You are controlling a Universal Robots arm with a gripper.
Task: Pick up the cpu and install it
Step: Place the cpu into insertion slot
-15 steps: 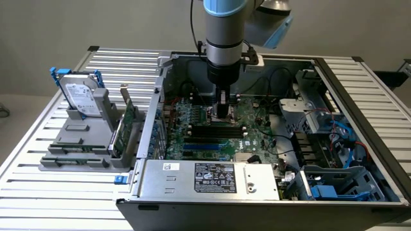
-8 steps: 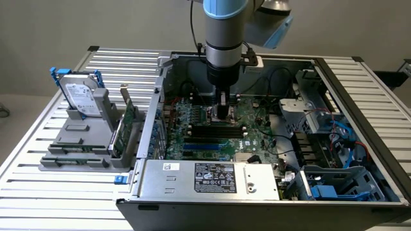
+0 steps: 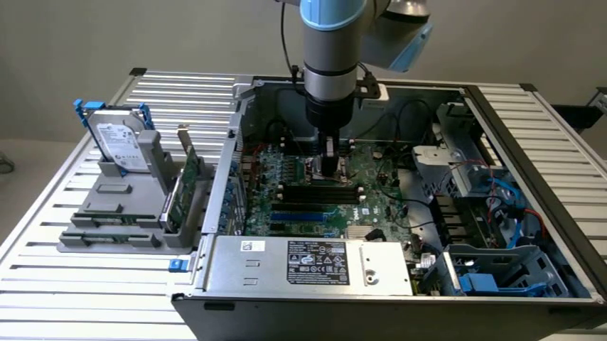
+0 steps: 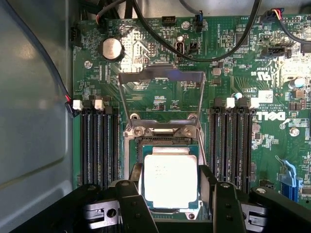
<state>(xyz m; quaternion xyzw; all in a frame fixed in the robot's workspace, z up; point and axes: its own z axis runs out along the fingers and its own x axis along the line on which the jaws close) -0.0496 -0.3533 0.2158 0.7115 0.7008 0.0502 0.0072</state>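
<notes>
The cpu (image 4: 168, 182) is clamped between the fingers (image 4: 207, 183) of the gripper (image 3: 328, 169), at the exterior view's centre, squarely over the socket (image 4: 163, 141).

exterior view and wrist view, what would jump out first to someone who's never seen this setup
The bright silver cpu grabs the eye in the wrist view, held by the gripper right over the open socket on the green motherboard. In the exterior view the arm reaches straight down into the open computer case, with a hard drive standing in a grey rack at the exterior view's left.
</notes>
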